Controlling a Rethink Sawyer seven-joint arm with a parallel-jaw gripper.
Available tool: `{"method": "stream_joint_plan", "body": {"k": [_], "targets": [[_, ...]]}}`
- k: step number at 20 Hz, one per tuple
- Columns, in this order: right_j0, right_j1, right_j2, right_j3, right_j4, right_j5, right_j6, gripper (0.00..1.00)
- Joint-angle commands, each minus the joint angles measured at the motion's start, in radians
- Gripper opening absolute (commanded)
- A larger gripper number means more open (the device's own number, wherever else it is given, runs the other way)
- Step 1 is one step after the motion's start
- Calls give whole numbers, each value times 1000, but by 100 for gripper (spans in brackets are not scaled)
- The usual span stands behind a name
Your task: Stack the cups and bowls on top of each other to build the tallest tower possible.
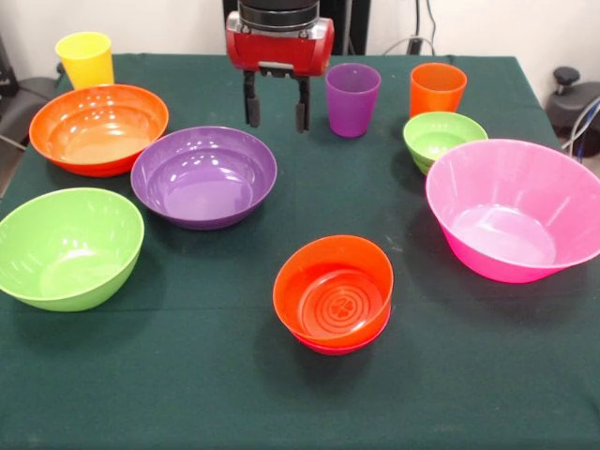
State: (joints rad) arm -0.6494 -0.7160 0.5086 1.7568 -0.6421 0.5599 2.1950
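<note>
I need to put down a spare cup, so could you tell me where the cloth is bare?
Bare: the near strip in front of the small orange bowl, and the middle between the purple bowl and pink bowl. Crowded: the left side, where the large orange bowl, purple and lime bowl cluster.

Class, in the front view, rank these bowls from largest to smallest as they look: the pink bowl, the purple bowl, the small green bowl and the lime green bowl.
1. pink bowl
2. purple bowl and lime green bowl: they look alike in width, and the lime one sits nearer the camera, so I leave them unranked.
3. small green bowl
</note>
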Motion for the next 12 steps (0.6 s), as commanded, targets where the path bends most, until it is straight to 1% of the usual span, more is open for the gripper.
{"method": "stream_joint_plan", "body": {"k": [1,6,7,8,12], "targets": [[-8,24,27,44,-105,-36,-181,100],[11,55,30,-8,-109,-26,-183,100],[10,82,33,-47,-111,-12,-199,100],[11,96,35,-68,-110,-4,-207,100],[11,124,42,-108,-112,3,-224,100]]}}
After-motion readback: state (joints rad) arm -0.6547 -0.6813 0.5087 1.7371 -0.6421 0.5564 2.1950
